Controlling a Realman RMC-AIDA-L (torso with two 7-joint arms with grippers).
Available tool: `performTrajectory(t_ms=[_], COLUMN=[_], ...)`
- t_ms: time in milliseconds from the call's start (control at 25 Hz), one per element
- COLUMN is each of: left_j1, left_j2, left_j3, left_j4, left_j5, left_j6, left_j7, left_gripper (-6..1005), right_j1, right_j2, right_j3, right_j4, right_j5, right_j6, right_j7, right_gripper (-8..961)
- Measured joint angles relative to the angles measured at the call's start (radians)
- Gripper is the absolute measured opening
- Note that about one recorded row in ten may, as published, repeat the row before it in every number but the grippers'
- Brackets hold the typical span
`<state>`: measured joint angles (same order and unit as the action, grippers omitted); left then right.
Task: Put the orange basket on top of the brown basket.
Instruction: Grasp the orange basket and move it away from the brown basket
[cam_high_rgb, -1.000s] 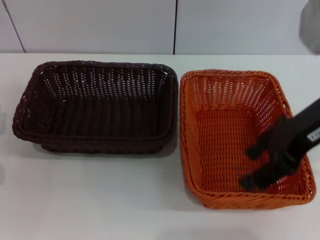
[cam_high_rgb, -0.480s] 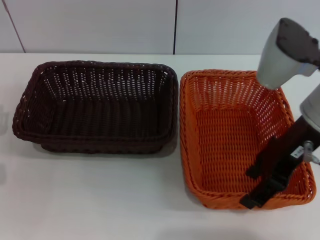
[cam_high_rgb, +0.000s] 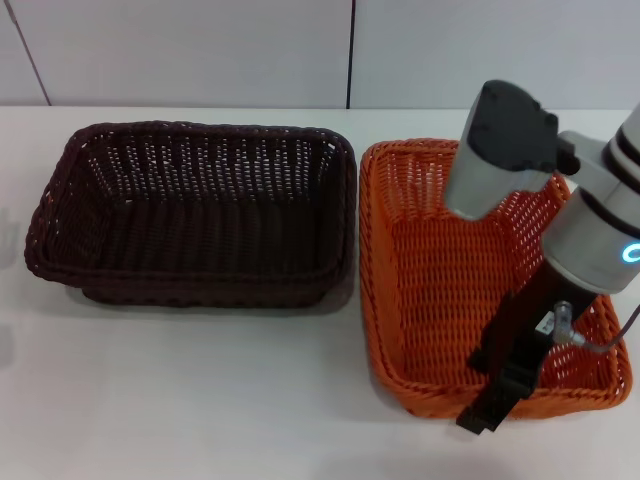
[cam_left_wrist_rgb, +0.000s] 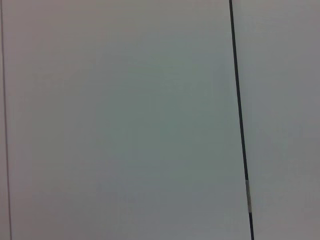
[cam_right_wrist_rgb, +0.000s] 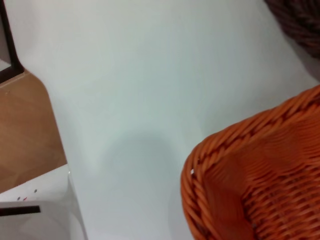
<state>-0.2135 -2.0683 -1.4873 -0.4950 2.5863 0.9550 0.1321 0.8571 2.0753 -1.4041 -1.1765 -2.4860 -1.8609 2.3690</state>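
Note:
The orange basket (cam_high_rgb: 440, 270) sits on the white table at the right, its long side running front to back. The brown basket (cam_high_rgb: 200, 220) sits just left of it, nearly touching. My right gripper (cam_high_rgb: 482, 390) is open and straddles the orange basket's front rim near the middle, with one finger inside and one outside. The right wrist view shows a corner of the orange basket's braided rim (cam_right_wrist_rgb: 260, 175) close up and a bit of the brown basket (cam_right_wrist_rgb: 300, 20). My left gripper is out of view; its wrist view shows only wall.
The white table (cam_high_rgb: 200, 400) stretches in front of both baskets. A white wall with a dark seam (cam_high_rgb: 350, 50) stands behind. The right wrist view shows the table's edge, a brown wooden surface (cam_right_wrist_rgb: 25, 130) and a white object (cam_right_wrist_rgb: 35, 210) beyond it.
My right arm has swung in over the orange basket. The gripper has moved from above the basket down to its front rim, still open.

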Motion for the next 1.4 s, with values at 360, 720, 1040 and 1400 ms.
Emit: performTrajectory(t_ms=[360, 720, 1040, 1400], left_j1=[-0.002, -0.003, -0.009, -0.015], left_j2=[0.001, 0.001, 0.002, 0.002], left_j3=[-0.002, -0.004, -0.005, 0.0], left_j4=[0.003, 0.014, 0.031, 0.038], left_j5=[0.0, 0.0, 0.0, 0.0], left_j6=[-0.001, 0.0, 0.003, 0.008], left_j7=[0.003, 0.0, 0.0, 0.0], left_gripper=[719, 718, 718, 718], right_j1=[-0.001, -0.002, -0.004, -0.009], right_j2=[0.002, 0.003, 0.003, 0.001], right_j3=[-0.057, -0.074, -0.101, -0.099], right_j4=[0.057, 0.053, 0.04, -0.023], right_j5=[0.026, 0.026, 0.024, -0.037], right_j6=[0.053, 0.084, 0.083, 0.09], right_j7=[0.006, 0.006, 0.009, 0.066], right_gripper=[748, 679, 375, 294])
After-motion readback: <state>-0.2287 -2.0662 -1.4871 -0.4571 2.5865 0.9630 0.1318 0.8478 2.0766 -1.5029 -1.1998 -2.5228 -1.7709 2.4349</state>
